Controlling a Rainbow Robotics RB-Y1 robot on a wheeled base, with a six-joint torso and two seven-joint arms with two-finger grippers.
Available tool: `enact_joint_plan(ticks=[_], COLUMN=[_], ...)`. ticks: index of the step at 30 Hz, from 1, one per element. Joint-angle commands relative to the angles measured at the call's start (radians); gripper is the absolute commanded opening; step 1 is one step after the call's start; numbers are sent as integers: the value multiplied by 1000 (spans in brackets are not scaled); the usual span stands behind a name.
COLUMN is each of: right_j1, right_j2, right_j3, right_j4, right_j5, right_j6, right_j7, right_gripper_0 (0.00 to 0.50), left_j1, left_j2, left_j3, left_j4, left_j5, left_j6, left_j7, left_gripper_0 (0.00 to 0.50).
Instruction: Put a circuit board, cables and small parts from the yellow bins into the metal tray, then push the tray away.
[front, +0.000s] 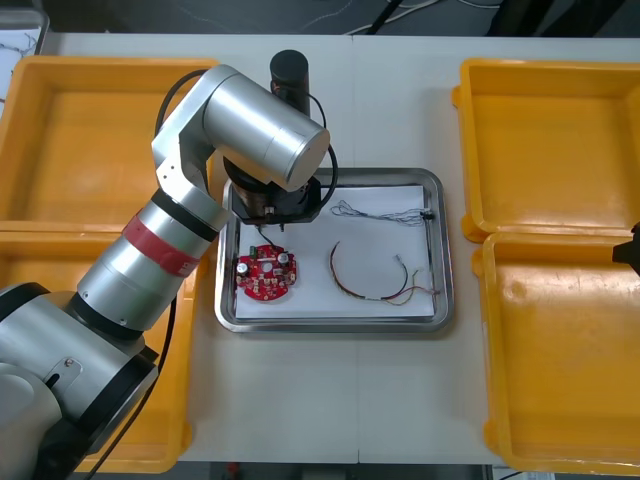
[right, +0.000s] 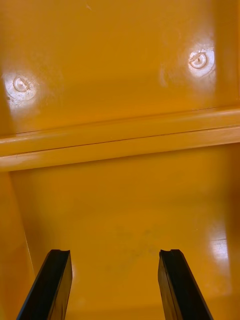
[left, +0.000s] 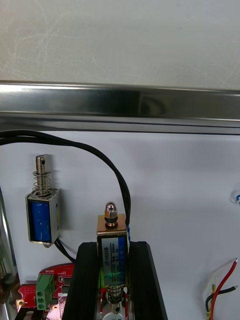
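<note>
My left arm reaches over the far left corner of the metal tray. In the left wrist view my left gripper is shut on a small metal part with a blue body, held just above the tray's white floor. A second small metal part lies beside it, with a black cable curving between them. The red circuit board lies in the tray's front left. A red and yellow cable and a twisted blue and white cable lie to its right. My right gripper stands open over a bare yellow bin.
Yellow bins flank the tray on both sides, two to a side. The tray's shiny rim runs just beyond my left fingers, with bare table past it.
</note>
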Motion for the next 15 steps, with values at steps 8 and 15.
enact_joint_plan(ticks=[8,15], right_j1=[15,15], right_j2=[-38,-38], right_j3=[-23,-23], right_j4=[-33,-33], right_j5=[-7,-7], right_j6=[3,3], right_j7=[-22,-22], right_gripper_0=[500,500], left_j1=[28,28], left_j2=[-28,-28], left_j3=[-28,-28], left_j4=[-7,37], left_j5=[-16,-35], left_j6=[-19,-76], left_j7=[-90,-96], left_gripper_0=[0,0])
